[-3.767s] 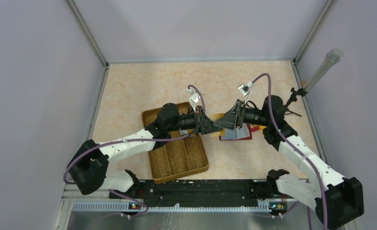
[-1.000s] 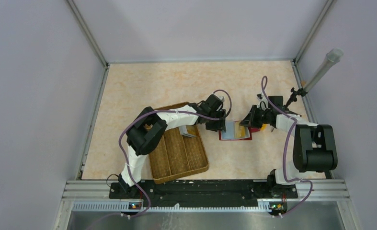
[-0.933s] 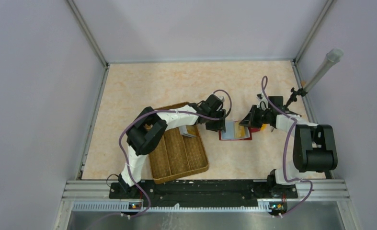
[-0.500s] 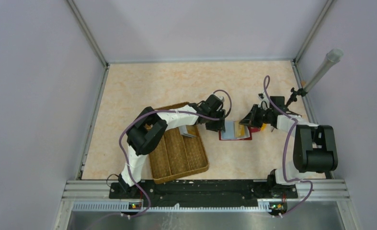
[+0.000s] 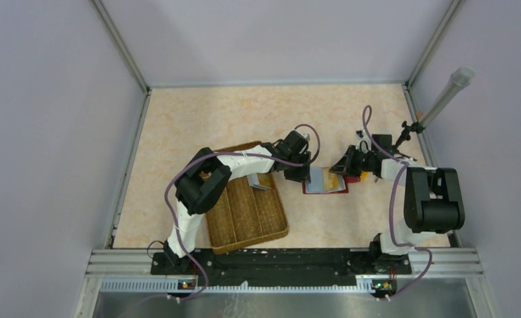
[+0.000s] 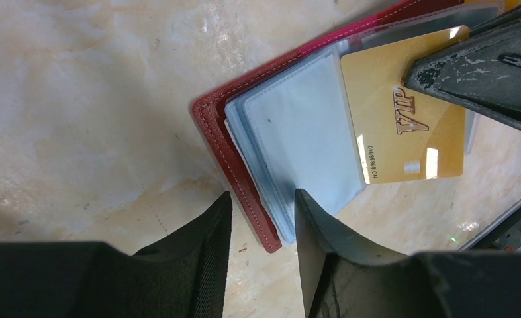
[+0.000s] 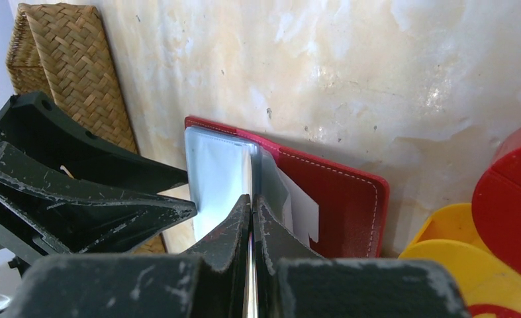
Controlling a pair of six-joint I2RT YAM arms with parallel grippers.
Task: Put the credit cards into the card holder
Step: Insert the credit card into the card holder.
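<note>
The card holder (image 5: 320,187) lies open on the table, dark red with pale blue sleeves (image 6: 297,126). My right gripper (image 5: 341,165) is shut on a gold credit card (image 6: 396,126) marked VIP, whose far end lies over the blue sleeves. In the right wrist view the card shows only edge-on between the pressed fingers of that gripper (image 7: 249,199), above the red holder (image 7: 337,192). My left gripper (image 6: 262,202) stands open astride the holder's left edge, one finger on the table and the other over the sleeves. A grey card (image 5: 260,185) lies in the woven tray.
The brown woven divided tray (image 5: 244,218) sits left of the holder, under the left arm. A round yellow-and-red object (image 7: 496,218) touches the holder's right side. A grey tube on a stand (image 5: 446,96) rises at the right wall.
Since the earliest frame both arms have changed pose around the holder. Over the last second the left jaws have narrowed slightly; the right gripper and card have barely moved.
</note>
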